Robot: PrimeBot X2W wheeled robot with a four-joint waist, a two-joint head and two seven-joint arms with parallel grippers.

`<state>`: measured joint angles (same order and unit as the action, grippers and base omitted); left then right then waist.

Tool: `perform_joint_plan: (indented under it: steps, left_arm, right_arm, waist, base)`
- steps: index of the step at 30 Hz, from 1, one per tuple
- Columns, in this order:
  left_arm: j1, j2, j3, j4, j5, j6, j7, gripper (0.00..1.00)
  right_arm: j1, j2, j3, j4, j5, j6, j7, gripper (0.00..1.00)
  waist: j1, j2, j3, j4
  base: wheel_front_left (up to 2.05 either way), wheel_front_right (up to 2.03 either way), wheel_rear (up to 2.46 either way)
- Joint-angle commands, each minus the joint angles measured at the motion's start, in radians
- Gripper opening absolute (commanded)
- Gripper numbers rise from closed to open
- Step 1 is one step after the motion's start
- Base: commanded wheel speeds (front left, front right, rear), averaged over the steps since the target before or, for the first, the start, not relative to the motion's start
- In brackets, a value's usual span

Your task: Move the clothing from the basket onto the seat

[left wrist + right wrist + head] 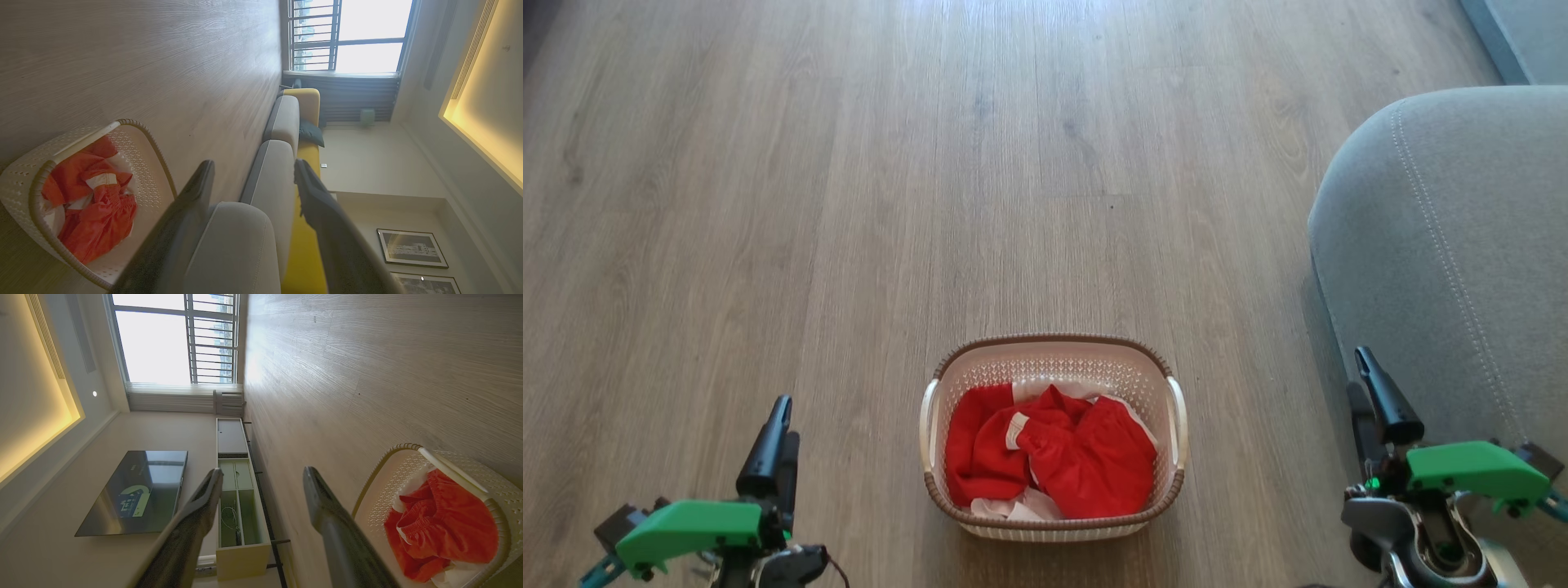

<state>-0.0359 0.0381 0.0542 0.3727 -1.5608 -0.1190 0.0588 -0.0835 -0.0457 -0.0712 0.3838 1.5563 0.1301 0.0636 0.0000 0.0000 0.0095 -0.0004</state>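
From the head view, the task looked to me as though it had not begun. All the clothing (1062, 457) lay bunched in the basket (1054, 337), red with bits of white showing, and the basket sat on the floor (849, 204) near the robot, about midway between the arms. The seat (1445, 245) was to the right, close beside the basket but apart from it, and what I saw of it was bare. The left gripper (784, 420) hung low on the left and the right gripper (1357, 371) low on the right, in front of the seat's near edge. Neither one touched cloth or basket.

In the left wrist view, the left gripper (254, 163) had its fingers spread wide with nothing between them. The basket (24, 179) with the clothing (94, 212) was off to one side, and the seat (241, 245) ran away past the fingers (no garment on any cushion I could see).

In the right wrist view, the right gripper (263, 471) was likewise wide apart and held nothing. The basket (502, 486) was beside it with the clothing (453, 526) heaped inside.

My judgement was that every step was left to do: reach in, take the cloth, carry it right and lay it on the seat. I could not tell how many garments were in the heap.
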Motion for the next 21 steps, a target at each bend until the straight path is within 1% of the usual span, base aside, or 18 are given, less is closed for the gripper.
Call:
perform_joint_plan:
  steps: [1,5,21]
  left_arm:
    - [-0.059,0.022,-0.003,-0.026,0.020,-0.002,-0.011,1.00]
    - [-0.077,0.026,0.005,-0.031,0.075,-0.002,-0.026,1.00]
    - [-0.122,0.039,0.007,-0.032,0.299,-0.004,-0.073,1.00]
  right_arm:
    - [-0.066,-0.025,0.014,-0.025,-0.018,0.000,-0.012,1.00]
    - [-0.092,-0.038,0.034,-0.013,-0.063,0.000,-0.028,1.00]
    - [-0.155,-0.054,0.069,0.014,-0.267,0.000,-0.076,1.00]
  waist:
    - [0.0000,0.0000,0.001,0.000]
    - [0.0000,0.0000,0.004,0.001]
    - [0.0000,0.0000,0.013,0.000]
  base:
    - [0.00,0.00,0.00]
    - [0.00,0.00,0.00]
    - [0.00,0.00,0.00]
